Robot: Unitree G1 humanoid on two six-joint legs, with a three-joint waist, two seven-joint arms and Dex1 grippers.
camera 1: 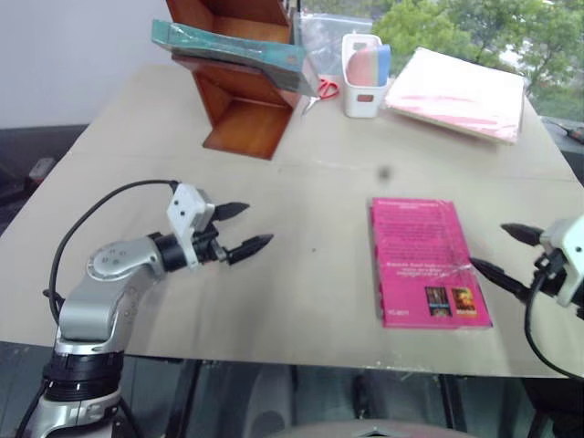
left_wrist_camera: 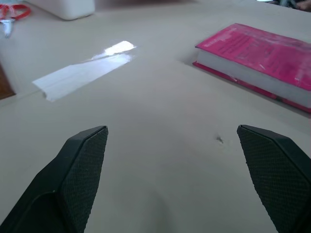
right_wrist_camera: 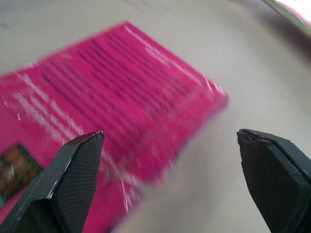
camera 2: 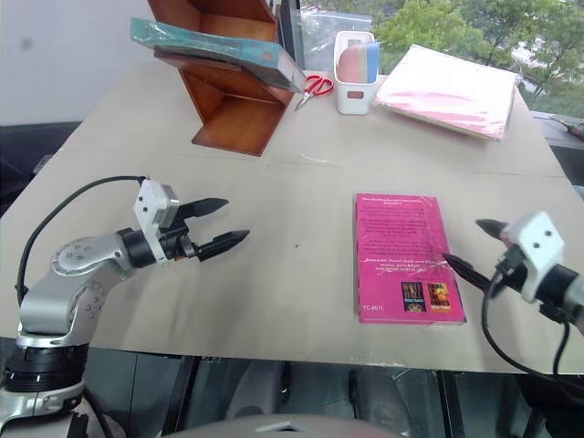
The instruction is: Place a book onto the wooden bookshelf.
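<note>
- Left eye view: the book [camera 1: 228, 44] lies flat across the wooden bookshelf [camera 1: 239, 100] at the far left of the surface [camera 1: 319, 265], its ends overhanging the boards.
- Left tool [camera 1: 245, 228] hovers over the near left, jaws spread, holding nothing.
- Right tool [camera 1: 511, 254] sits at the near right edge, jaws wide (also empty), just beside the magenta book [camera 1: 424, 260].
- A white holder [camera 1: 365, 91] and pink folder stack [camera 1: 459, 93] lie far right.

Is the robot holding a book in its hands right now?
No. Both the left hand and right hand are open and empty. The teal book lies on the shelf.
</note>
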